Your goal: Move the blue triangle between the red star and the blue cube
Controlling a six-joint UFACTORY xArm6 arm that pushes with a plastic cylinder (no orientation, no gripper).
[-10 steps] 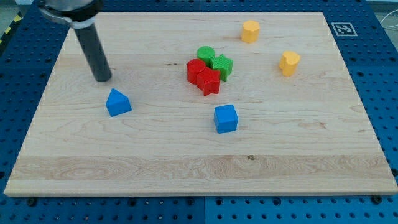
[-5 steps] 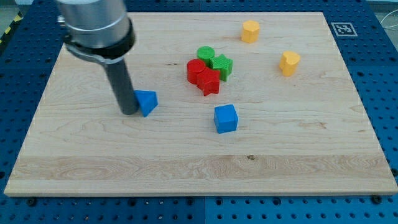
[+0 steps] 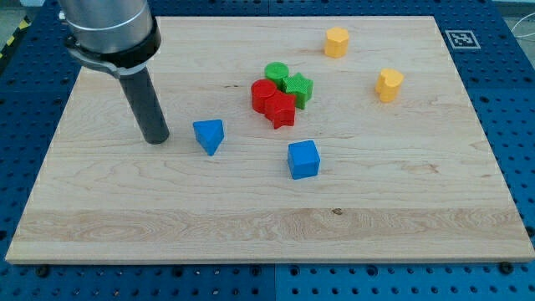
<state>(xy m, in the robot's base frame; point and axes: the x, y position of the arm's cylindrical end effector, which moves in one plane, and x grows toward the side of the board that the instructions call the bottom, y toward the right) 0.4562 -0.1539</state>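
My tip [image 3: 156,140] rests on the table [image 3: 251,221], to the view's left of the blue triangle [image 3: 209,135] and apart from it. No pincer is fitted (the arm ends in a plain rod), so none shows. The blue triangle lies left of both the red star [image 3: 281,109] and the blue cube [image 3: 303,159], outside the gap between them. The red star touches a red block [image 3: 262,94] and a green star [image 3: 298,88].
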